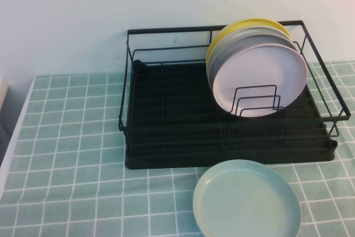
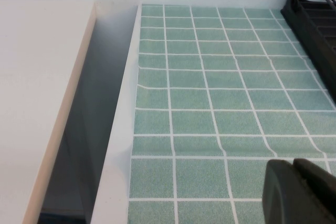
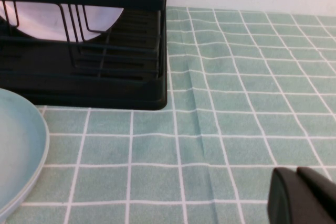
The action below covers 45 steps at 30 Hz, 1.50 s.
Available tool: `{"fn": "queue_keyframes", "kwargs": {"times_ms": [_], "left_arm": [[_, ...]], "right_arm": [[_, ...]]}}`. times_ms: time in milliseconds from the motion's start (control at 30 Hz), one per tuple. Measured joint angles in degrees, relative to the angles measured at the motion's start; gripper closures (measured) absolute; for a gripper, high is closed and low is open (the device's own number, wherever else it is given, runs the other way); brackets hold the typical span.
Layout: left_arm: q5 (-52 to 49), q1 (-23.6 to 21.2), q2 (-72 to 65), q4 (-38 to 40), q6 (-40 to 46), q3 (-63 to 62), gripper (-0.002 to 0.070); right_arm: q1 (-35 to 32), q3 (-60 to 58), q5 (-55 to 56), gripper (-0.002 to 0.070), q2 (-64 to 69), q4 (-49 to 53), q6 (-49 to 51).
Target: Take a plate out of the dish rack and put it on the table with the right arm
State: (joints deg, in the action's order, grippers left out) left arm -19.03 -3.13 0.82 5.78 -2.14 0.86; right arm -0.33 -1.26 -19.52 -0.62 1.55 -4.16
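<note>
Several plates stand in the dish rack (image 1: 166, 109), apart from the closed, empty right gripper (image 3: 304, 195); the left gripper (image 2: 299, 192), also closed, hovers far left; a mint-green plate (image 1: 247, 201) lies near.

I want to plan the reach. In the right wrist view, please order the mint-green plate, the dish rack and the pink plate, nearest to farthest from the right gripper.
From the shut right gripper, low over the table:
1. Mint-green plate, flat on the cloth.
2. Dish rack, behind it.
3. Pink plate, upright inside the rack.

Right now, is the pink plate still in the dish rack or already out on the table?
In the rack. The pink plate stands on edge between the dish rack's wire dividers, foremost in a stack; only a mint-green plate lies on the table.
</note>
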Motion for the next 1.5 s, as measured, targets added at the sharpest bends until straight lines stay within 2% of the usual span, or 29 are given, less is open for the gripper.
{"fn": "queue_keyframes", "kwargs": {"times_ms": [133, 233, 567, 700, 833, 1000, 1233, 1500], "left_arm": [[0.0, 0.0, 0.0, 0.0, 0.0, 0.0, 0.0677], [0.0, 0.0, 0.0, 0.0, 0.0, 0.0, 0.0677], [0.0, 0.0, 0.0, 0.0, 0.0, 0.0, 0.0678], [0.0, 0.0, 0.0, 0.0, 0.0, 0.0, 0.0678], [0.0, 0.0, 0.0, 0.0, 0.0, 0.0, 0.0678], [0.0, 0.0, 0.0, 0.0, 0.0, 0.0, 0.0678], [0.0, 0.0, 0.0, 0.0, 0.0, 0.0, 0.0678], [0.0, 0.0, 0.0, 0.0, 0.0, 0.0, 0.0678]], "right_arm": [[0.0, 0.0, 0.8, 0.0678, 0.0, 0.0, 0.0], [0.0, -0.4, 5.7, 0.0678, 0.0, 0.0, 0.0], [0.0, -0.4, 44.3, 0.0678, 0.0, 0.0, 0.0], [0.0, -0.4, 52.5, 0.0678, 0.0, -2.6, -2.3], [0.0, -0.4, 53.9, 0.0678, 0.0, -8.1, -3.8], [0.0, 2.1, 48.8, 0.0678, 0.0, -11.9, -5.8], [0.0, 16.3, 26.7, 0.0678, 0.7, -12.3, -11.4], [0.0, 33.5, 4.4, 0.0678, 19.2, -10.8, -15.5]]}}
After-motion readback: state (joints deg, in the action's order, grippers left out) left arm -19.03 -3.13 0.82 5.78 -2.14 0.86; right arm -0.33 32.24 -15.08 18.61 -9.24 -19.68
